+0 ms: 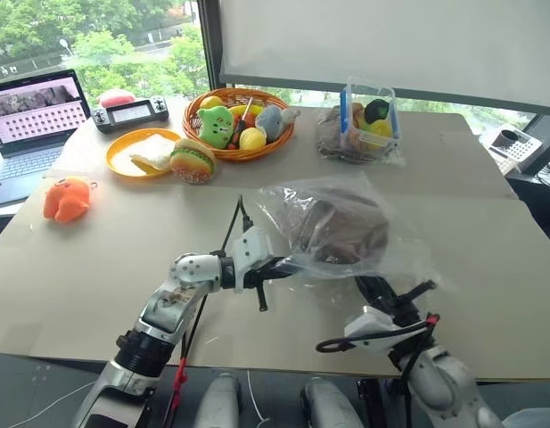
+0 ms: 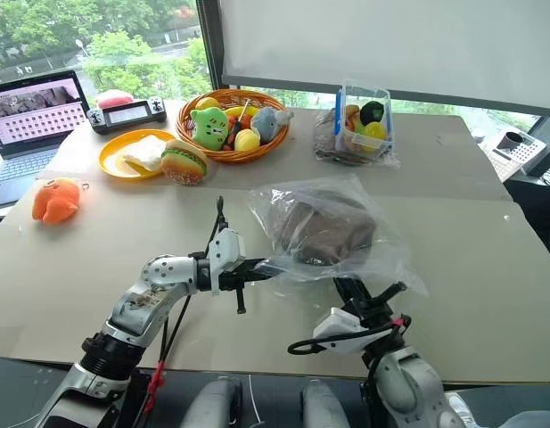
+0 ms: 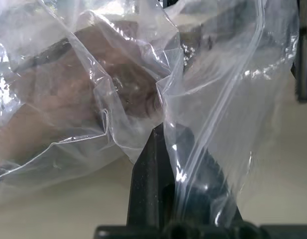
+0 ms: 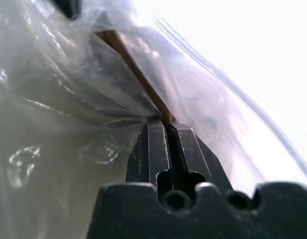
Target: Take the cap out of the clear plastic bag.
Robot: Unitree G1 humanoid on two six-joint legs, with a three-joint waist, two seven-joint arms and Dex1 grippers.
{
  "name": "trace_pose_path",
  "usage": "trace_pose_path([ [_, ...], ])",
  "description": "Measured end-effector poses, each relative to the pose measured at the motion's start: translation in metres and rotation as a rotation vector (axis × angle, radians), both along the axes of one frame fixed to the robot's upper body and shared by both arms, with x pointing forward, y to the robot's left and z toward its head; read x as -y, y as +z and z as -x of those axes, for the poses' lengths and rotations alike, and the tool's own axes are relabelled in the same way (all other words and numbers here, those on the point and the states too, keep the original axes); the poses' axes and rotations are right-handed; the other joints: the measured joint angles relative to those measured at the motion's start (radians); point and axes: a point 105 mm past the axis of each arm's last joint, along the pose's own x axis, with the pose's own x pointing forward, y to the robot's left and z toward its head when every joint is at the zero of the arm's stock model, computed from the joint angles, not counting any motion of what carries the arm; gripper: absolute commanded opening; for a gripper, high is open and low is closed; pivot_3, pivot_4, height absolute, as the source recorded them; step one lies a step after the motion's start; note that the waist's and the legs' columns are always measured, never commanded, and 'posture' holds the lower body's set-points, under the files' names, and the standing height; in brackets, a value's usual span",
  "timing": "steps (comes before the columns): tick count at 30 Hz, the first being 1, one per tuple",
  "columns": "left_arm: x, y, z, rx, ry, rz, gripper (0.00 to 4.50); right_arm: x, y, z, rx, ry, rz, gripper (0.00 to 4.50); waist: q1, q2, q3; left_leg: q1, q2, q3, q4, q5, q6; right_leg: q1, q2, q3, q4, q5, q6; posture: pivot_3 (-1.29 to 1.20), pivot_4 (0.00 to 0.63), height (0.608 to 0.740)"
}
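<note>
Both arms reach inward, jaws pinching the clear plastic bag [image 1: 346, 227]

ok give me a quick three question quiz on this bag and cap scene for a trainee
1. True or false: the cap is already out of the bag.
2. What is the left gripper shut on? A) bag B) toy burger C) basket
3. Fill in: the right gripper is ____ on the bag's film.

Key: 1 false, it lies inside the bag; 2 A; 3 shut.
</note>
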Motion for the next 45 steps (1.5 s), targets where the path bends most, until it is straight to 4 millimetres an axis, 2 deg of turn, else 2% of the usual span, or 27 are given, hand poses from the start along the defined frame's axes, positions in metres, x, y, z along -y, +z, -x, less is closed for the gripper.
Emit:
trace_pose_path([
  [3,-0.001,0.0,0.0,0.0,0.002,-0.003,0.0,-0.005,0.002,0.006,-0.097,0.076,-0.039,0.04,0.0,0.0,0.0,0.0,0.0,0.0,-0.001,0.0,0.0,0.0,0.0,0.0,0.0,0.0,0.0,0.0,0.15,0.74],
  [5,0.0,-0.001,0.0,-0.003,-0.001,-0.005,0.0,-0.007,-0.007,0.02,-0.243,0.126,-0.061,0.04,0.004,0.0,0.0,0.0,0.0,-0.001,-0.001,0.0,0.0,0.0,0.0,-0.001,0.0,0.0,0.0,0.0,0.15,0.74],
  [8,0.001,-0.001,0.0,-0.004,-0.004,-0.002,0.0,-0.008,-0.013,0.026,-0.337,0.156,-0.074,0.04,0.004,0.0,0.0,0.0,0.0,-0.001,0.001,0.0,0.0,0.0,0.0,-0.001,0.0,0.0,0.0,0.0,0.15,0.74],
  [12,0.005,0.006,0.002,-0.007,-0.024,0.028,0.0,0.0,-0.009,0.019,-0.311,0.117,-0.052,0.04,-0.001,0.0,0.0,0.001,0.0,-0.001,0.001,0.0,0.0,0.0,0.0,-0.001,0.001,0.0,0.001,0.0,0.15,0.74],
  [15,0.011,0.028,0.016,0.076,-0.107,0.074,0.0,0.01,-0.013,0.004,-0.296,0.056,-0.021,0.04,0.0,0.0,0.0,0.001,0.0,0.0,0.001,0.0,0.0,0.0,0.0,0.0,0.0,0.0,0.0,0.0,0.15,0.74],
  [17,0.014,0.036,0.019,0.097,-0.121,0.11,0.0,0.01,-0.014,-0.003,-0.278,0.043,0.004,0.04,0.0,0.001,0.0,0.001,0.0,0.0,0.001,0.0,0.0,0.0,0.0,0.0,0.0,0.0,0.0,0.0,0.15,0.74],
  [20,0.022,0.053,0.012,0.104,-0.083,0.221,0.0,0.011,-0.02,-0.02,-0.242,0.022,0.096,0.04,0.002,0.0,0.0,0.0,0.0,0.0,0.002,0.0,0.0,0.0,0.0,0.0,0.0,0.0,0.0,0.0,0.15,0.74],
  [24,0.028,0.056,0.001,0.086,-0.006,0.256,0.0,0.005,-0.031,-0.016,-0.212,0.087,0.249,0.04,0.004,0.001,-0.001,-0.001,-0.001,-0.001,0.001,0.0,0.0,0.0,0.0,0.0,0.0,0.0,0.001,0.0,0.15,0.74],
  [27,0.03,0.054,-0.002,0.086,0.02,0.247,0.0,0.001,-0.036,-0.007,-0.215,0.148,0.292,0.04,0.002,0.001,-0.001,-0.001,-0.001,-0.001,0.001,0.0,0.0,0.0,0.0,0.0,0.0,0.0,0.001,0.0,0.15,0.74],
  [29,0.032,0.053,-0.002,0.084,0.021,0.246,0.0,-0.003,-0.032,-0.002,-0.204,0.191,0.297,0.04,0.0,0.001,-0.001,0.0,-0.001,-0.001,0.001,0.0,0.0,0.0,0.0,0.0,0.0,0.0,0.001,0.0,0.15,0.74],
  [32,0.031,0.052,-0.002,0.084,0.024,0.242,0.0,-0.014,-0.001,0.004,-0.133,0.257,0.222,0.04,-0.003,0.001,-0.001,0.001,0.0,-0.001,0.001,0.0,0.0,0.001,0.0,0.0,0.001,0.0,0.001,0.0,0.15,0.74],
  [34,0.03,0.051,-0.003,0.084,0.027,0.238,0.0,-0.015,0.012,0.003,-0.112,0.262,0.17,0.04,-0.002,0.001,-0.001,0.001,0.0,-0.001,0.002,0.0,0.0,0.001,0.0,0.0,0.001,0.0,0.001,0.0,0.15,0.74],
  [38,0.03,0.05,-0.003,0.079,0.029,0.235,0.0,-0.004,0.045,-0.007,-0.133,0.225,0.022,0.04,0.001,0.001,-0.001,0.0,-0.001,-0.001,0.002,0.0,0.0,0.001,0.0,0.0,0.0,0.0,0.001,0.0,0.15,0.74],
  [41,0.03,0.05,-0.003,0.078,0.029,0.234,0.0,0.001,0.049,-0.007,-0.211,0.222,-0.052,0.04,0.005,0.001,-0.001,0.0,-0.001,-0.001,0.001,0.0,0.0,0.001,0.0,-0.001,0.0,0.0,0.001,0.0,0.15,0.74],
  [45,0.031,0.05,-0.003,0.078,0.025,0.236,0.0,0.005,0.051,0.008,-0.385,0.266,-0.278,0.04,0.004,0.001,-0.001,-0.001,-0.001,-0.002,0.001,0.0,0.0,0.001,0.0,-0.001,0.0,0.0,0.001,0.0,0.15,0.74],
])
